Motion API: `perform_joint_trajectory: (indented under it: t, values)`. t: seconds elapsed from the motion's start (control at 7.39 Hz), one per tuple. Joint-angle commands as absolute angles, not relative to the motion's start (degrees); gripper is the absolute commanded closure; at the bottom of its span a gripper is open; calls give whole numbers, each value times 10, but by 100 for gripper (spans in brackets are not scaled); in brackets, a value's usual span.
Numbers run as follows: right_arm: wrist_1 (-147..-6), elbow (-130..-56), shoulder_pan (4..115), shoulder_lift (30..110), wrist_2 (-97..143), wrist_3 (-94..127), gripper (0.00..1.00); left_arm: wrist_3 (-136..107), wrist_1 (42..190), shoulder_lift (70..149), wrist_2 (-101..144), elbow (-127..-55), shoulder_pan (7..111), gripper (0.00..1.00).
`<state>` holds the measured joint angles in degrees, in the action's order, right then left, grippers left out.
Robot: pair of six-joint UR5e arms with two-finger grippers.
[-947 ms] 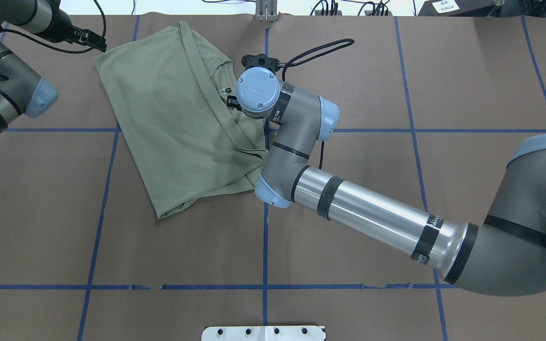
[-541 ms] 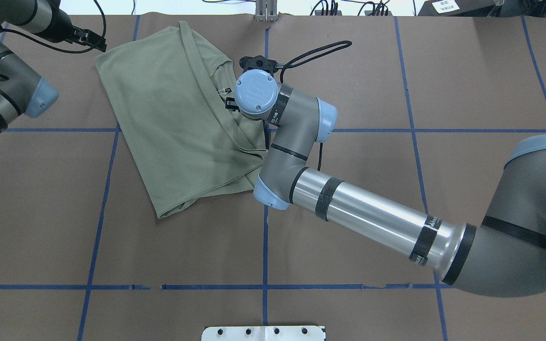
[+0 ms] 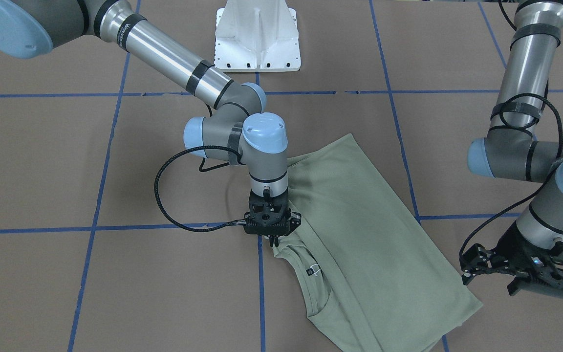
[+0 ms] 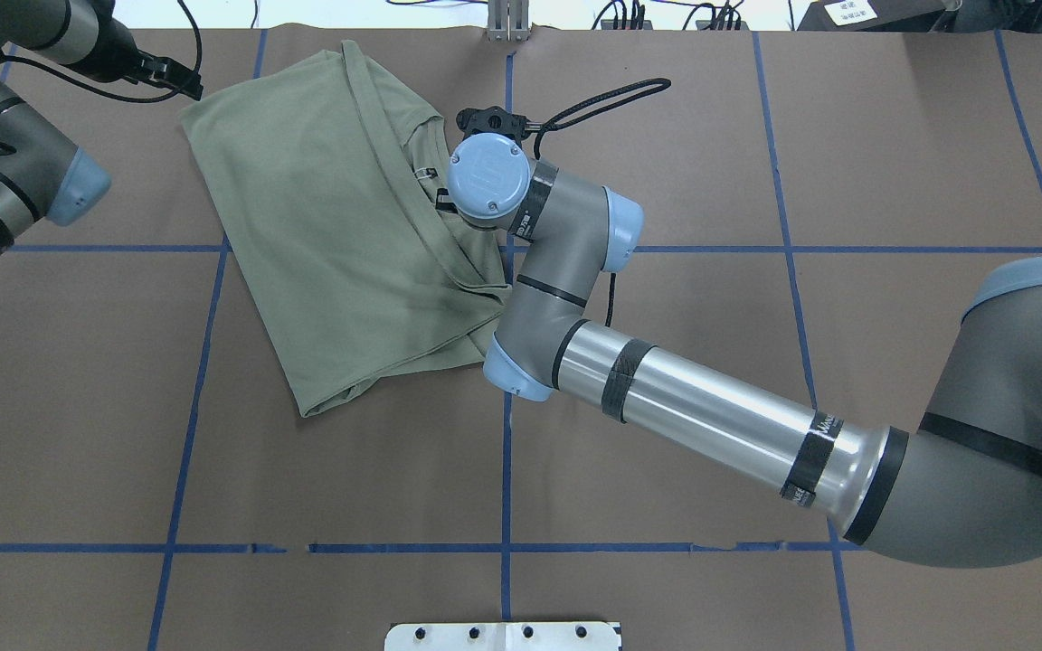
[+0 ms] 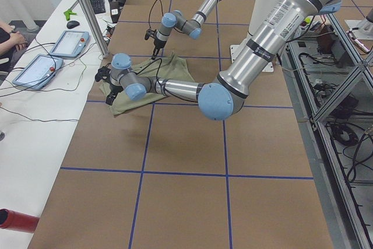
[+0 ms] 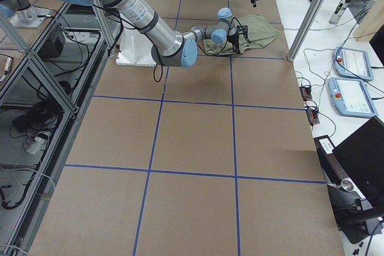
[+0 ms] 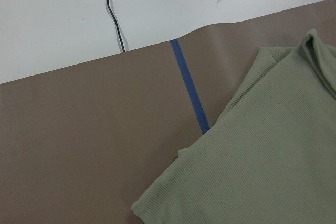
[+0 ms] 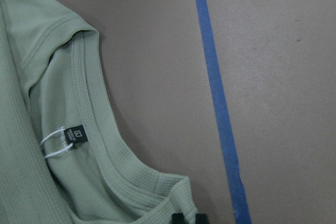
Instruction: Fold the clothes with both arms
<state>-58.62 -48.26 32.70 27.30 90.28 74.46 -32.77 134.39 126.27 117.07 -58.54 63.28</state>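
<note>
The pale sage-green shirt (image 4: 331, 226) lies folded on the brown table, its ribbed collar and black neck tag (image 8: 76, 133) facing the right arm. My right gripper (image 3: 273, 240) points down at a slant at the collar's edge. Its fingers are together on a bunched bit of fabric, seen at the bottom of the right wrist view (image 8: 188, 217). My left gripper (image 3: 518, 281) is open and empty, just off the shirt's far corner (image 3: 474, 304). In the overhead view it sits at the top left (image 4: 179, 83). The left wrist view shows that corner (image 7: 262, 156) but no fingers.
The white base pedestal (image 3: 257, 34) stands at the robot's side. The right arm's black cable loop (image 3: 164, 195) hangs beside the shirt. Blue tape lines (image 4: 507, 452) grid the table. The shirt lies close to the far table edge (image 4: 394, 29). Teach pendants (image 5: 70, 42) lie on a side table.
My right wrist has shifted slightly left over the collar. The shirt's collar edge has barely moved. The left arm has not moved.
</note>
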Motion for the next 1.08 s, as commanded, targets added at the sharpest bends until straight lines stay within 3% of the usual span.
perform_joint_trajectory:
  t: [0.0, 0.27, 0.54, 0.95]
  values:
    - [-588, -486, 327, 271, 904, 744, 100, -328, 1344, 1262, 1171, -585, 633, 0]
    - [-620, -558, 327, 296, 906, 749, 100, -328, 1345, 1262, 1171, -587, 633, 0]
    - [-729, -772, 298, 419, 901, 759, 100, -327, 1344, 1261, 1171, -587, 633, 0]
    - [-832, -976, 208, 549, 799, 808, 100, -326, 1344, 1260, 1171, -587, 633, 0]
